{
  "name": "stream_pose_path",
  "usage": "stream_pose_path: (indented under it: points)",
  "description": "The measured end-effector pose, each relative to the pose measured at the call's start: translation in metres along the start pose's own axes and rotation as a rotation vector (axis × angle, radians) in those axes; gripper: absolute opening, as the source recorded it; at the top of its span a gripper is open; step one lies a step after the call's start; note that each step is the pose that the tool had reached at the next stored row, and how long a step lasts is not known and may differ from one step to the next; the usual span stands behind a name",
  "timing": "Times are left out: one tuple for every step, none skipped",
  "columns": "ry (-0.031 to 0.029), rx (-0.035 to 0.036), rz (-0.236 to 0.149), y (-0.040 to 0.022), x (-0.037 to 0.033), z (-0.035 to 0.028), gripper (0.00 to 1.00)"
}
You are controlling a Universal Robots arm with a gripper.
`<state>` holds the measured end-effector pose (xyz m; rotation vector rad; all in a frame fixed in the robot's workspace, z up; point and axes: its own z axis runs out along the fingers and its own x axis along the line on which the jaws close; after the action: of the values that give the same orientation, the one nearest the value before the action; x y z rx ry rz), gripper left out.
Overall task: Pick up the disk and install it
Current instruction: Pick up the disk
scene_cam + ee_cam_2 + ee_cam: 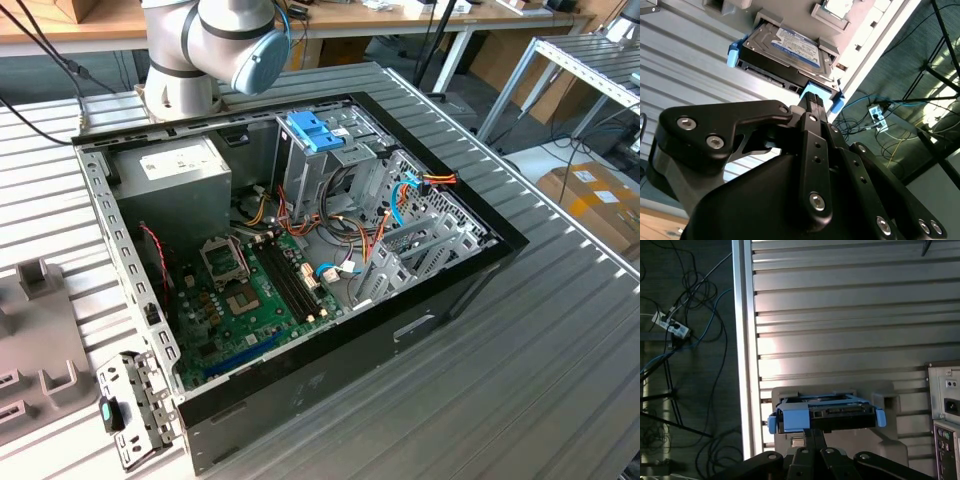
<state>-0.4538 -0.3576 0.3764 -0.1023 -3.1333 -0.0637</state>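
The disk (790,47) is a flat dark drive with a blue and white label, held in a blue plastic bracket. It lies on a grey holder (890,440) on the ribbed metal table. In both wrist views my gripper (812,97) points at the bracket's blue front tab (795,419). Its black fingers are together, and the tips (814,434) seem just short of the disk (840,412). Nothing is between them. In the exterior view the open computer case (300,400) lies on its side with the arm's base (220,40) behind it.
Inside the case are a metal drive cage with a blue top (315,130), a grey power supply (175,165), the motherboard (250,290) and loose cables. Grey holders (40,300) stand at the exterior view's left. The table edge (745,340) runs beside the disk, with floor cables beyond.
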Motion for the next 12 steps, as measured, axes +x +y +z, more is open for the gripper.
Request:
stream_pose_path:
  points:
    - [0.0006,0.0001,-0.016,0.0000,0.0000,0.0000,0.11]
    - [0.0013,0.0002,-0.032,0.0000,0.0000,0.0000,0.11]
    - [0.0019,0.0003,-0.045,0.0000,0.0000,0.0000,0.11]
    - [0.0023,0.0004,-0.057,0.0000,0.0000,0.0000,0.11]
    - [0.0029,0.0006,-0.072,0.0000,0.0000,0.0000,0.11]
    - [0.0034,0.0007,-0.084,0.0000,0.0000,0.0000,0.11]
    - [0.0040,0.0008,-0.099,0.0000,0.0000,0.0000,0.11]
    - [0.0046,0.0009,-0.114,0.0000,0.0000,0.0000,0.11]
    - [0.0052,0.0010,-0.129,0.0000,0.0000,0.0000,0.11]
    - [0.0060,0.0012,-0.151,0.0000,0.0000,0.0000,0.11]
    - [0.0067,0.0014,-0.167,0.0000,0.0000,0.0000,0.11]
    - [0.0077,0.0017,-0.189,0.0000,0.0000,0.0000,0.11]
